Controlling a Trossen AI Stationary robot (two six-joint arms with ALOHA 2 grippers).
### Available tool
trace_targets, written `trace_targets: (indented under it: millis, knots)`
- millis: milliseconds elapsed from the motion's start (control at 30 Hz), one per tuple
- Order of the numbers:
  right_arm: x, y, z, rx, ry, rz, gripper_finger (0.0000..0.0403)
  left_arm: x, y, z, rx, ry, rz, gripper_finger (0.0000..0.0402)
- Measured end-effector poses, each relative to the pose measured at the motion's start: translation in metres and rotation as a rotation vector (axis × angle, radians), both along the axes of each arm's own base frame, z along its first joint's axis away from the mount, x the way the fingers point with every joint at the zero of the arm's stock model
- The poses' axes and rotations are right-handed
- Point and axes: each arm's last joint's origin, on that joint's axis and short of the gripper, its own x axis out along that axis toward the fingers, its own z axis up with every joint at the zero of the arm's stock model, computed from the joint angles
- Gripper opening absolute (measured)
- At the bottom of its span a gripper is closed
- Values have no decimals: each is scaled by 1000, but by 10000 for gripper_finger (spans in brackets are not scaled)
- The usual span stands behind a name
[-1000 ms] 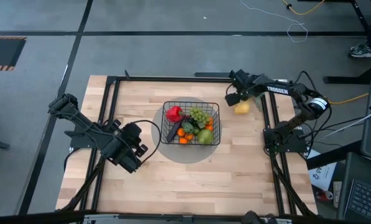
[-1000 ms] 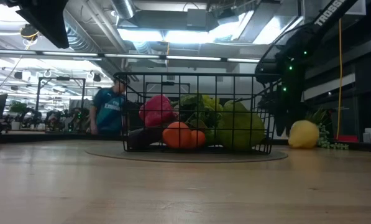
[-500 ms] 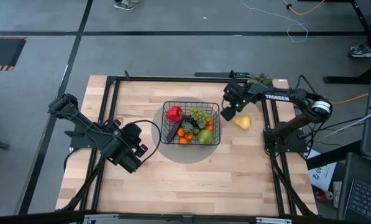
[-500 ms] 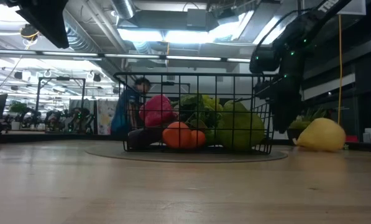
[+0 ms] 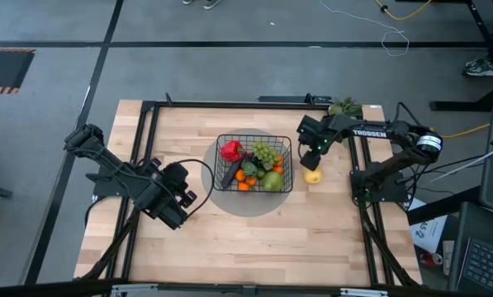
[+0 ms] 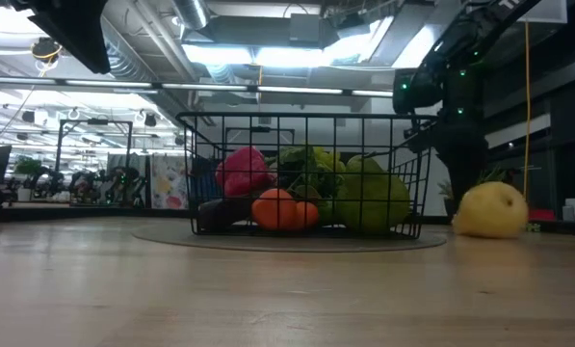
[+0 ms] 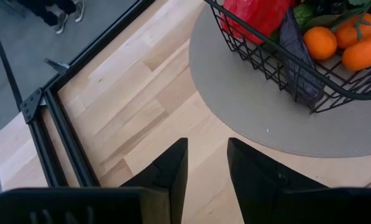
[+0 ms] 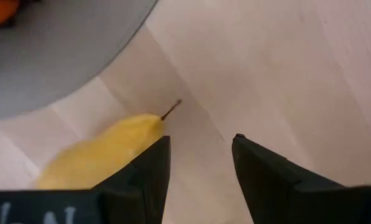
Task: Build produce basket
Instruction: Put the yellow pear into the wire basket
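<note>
Rolling nearer the basket, the pear now lies on the table just below my right end effector, fingers spread, stem pointing away; left end effector waits apart, slightly parted.

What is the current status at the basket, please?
Right hand open, above yellow pear on table beside basket. Left hand open, waiting near-left. Nothing blocking.

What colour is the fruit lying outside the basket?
Yellow: the pear, clearest in the low view.
</note>
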Motion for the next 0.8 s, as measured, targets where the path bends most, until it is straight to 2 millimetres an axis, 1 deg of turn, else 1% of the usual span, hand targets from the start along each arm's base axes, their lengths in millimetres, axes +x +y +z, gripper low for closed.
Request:
trace_targets:
  millis: [167,267,433,533,633,800]
  knots:
    - [3,3,0,14,-16,-218,173,0,0,0,3,-2,-1,109]
    - [5,5,0,19,-27,-290,173,0,0,0,6,-5,-1,109]
    - [13,6,0,7,-88,-323,173,0,0,0,14,-10,-3,109]
    - [18,7,-3,13,-92,-325,173,0,0,0,14,-10,-3,109]
    - [21,7,-8,30,-79,-326,173,0,0,0,14,-10,-3,109]
    - [21,9,-17,12,-20,-253,173,0,0,0,14,-10,-3,109]
